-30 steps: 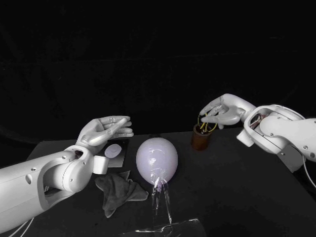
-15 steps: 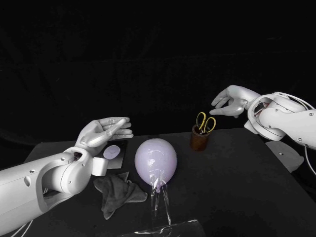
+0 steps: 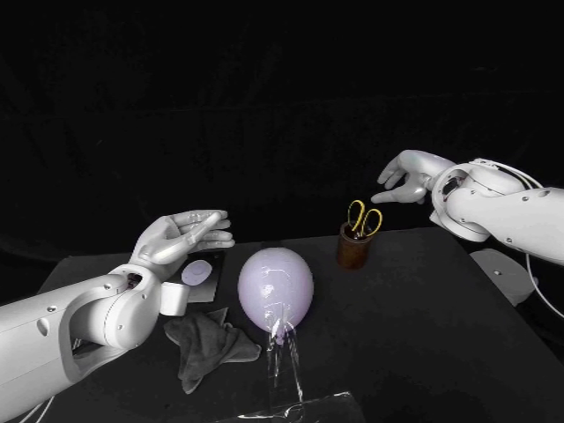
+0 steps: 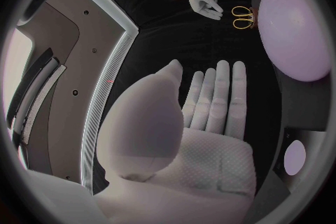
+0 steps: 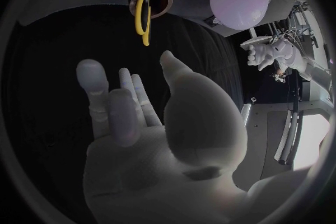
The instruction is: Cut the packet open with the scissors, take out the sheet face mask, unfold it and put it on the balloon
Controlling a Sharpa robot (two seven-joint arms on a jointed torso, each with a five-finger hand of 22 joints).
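Scissors (image 3: 365,217) stand in a brown cup (image 3: 353,251) right of centre; right hand (image 3: 407,176) hovers upper right of them, left hand (image 3: 181,236) at centre left, both empty, fingers apart.

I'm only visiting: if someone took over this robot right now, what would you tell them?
Left robot hand: open, empty, raised near the packet. Right robot hand: open, empty, raised near the scissors, which stand in a brown cup. The packet lies beside the balloon, on the left arm's side. Balloon bare, no mask out. To do: take scissors, cut packet, pull out mask, unfold it, lay it on the balloon.
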